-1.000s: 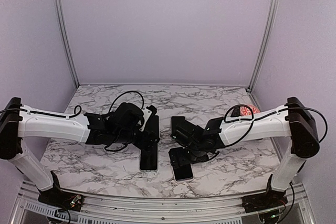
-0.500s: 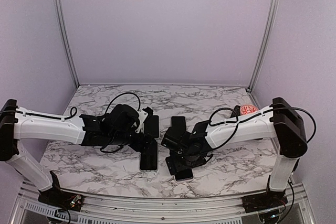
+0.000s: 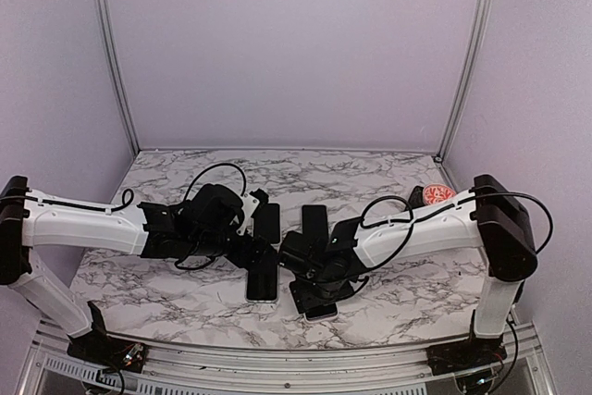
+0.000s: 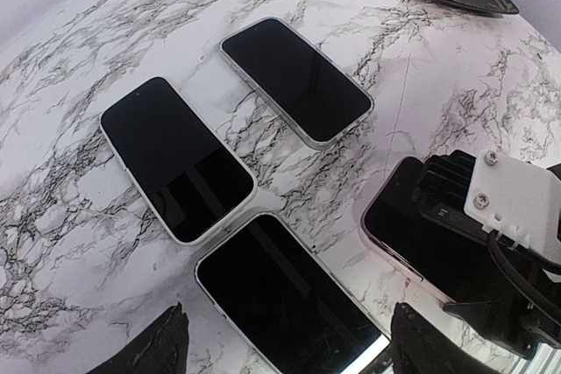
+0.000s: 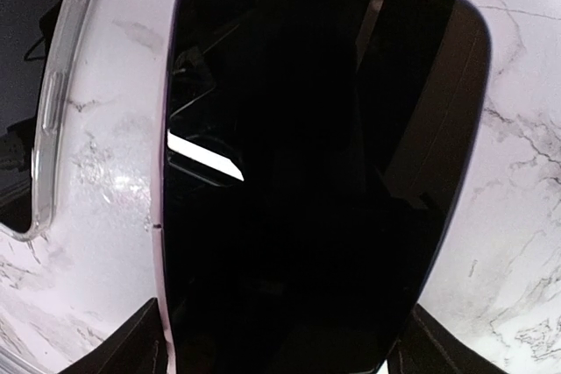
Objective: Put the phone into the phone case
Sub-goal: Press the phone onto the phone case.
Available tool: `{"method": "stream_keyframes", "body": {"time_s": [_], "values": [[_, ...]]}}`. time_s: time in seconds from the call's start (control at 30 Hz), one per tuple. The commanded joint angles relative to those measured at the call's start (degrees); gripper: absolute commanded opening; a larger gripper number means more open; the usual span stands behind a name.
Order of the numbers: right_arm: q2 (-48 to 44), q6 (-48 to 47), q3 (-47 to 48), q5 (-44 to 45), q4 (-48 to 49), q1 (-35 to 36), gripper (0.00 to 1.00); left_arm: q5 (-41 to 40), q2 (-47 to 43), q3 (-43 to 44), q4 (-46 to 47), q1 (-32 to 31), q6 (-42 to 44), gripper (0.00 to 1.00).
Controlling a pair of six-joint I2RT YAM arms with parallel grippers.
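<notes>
The phone, dark-screened with a lilac edge, lies flat on the marble near the front edge. My right gripper is low over it, one finger against each long side. Just left of the phone lies the phone case, with a clear rim and a dark inside. My left gripper hangs over the case's far end. It is open, with marble showing between its fingers and the case, which lies slantwise between them.
Two more dark-faced phones lie side by side behind the grippers, also seen in the left wrist view. A red-and-white object on a dark dish sits at the back right. The table's front rail is close to the phone.
My right gripper has moved down over the phone, and its fingers have narrowed onto the phone's sides. My left gripper shifted slightly, uncovering the phone behind it.
</notes>
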Motion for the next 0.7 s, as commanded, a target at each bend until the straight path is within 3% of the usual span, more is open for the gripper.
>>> {"method": "stream_keyframes", "body": {"time_s": [0.0, 0.17, 0.33, 0.4, 0.47, 0.63, 0.67], "values": [[1.43, 1.05, 0.04, 1.13, -1.07, 0.70, 0.72, 0.65, -1.45, -0.24, -1.03, 0.32, 0.26, 0.80], [-2.16, -0.09, -1.90, 3.68, 2.72, 0.70, 0.58, 2.20, -0.11, 0.87, -0.74, 0.32, -1.01, 0.80], [-6.43, -3.42, -6.65, 5.37, 9.70, 0.70, 0.56, 9.65, 3.50, 1.66, 6.11, 0.94, -6.59, 0.80], [-6.63, -4.10, -7.77, 4.23, 10.33, 0.46, 0.61, 12.84, 6.74, 2.41, 9.05, 1.19, -9.58, 0.80], [-5.74, -4.56, -7.85, 2.52, 9.27, 0.50, 0.72, 13.03, 10.23, 4.60, 8.94, 1.20, -10.19, 0.80], [-6.89, -6.32, -9.41, 0.09, 9.34, 0.79, 0.98, 9.85, 19.50, 14.05, 4.45, 1.20, -5.38, 0.71], [-7.78, -6.77, -9.47, -0.15, 9.16, 0.79, 0.99, 8.94, 20.90, 15.66, 3.63, 1.20, -4.25, 0.69]]}}
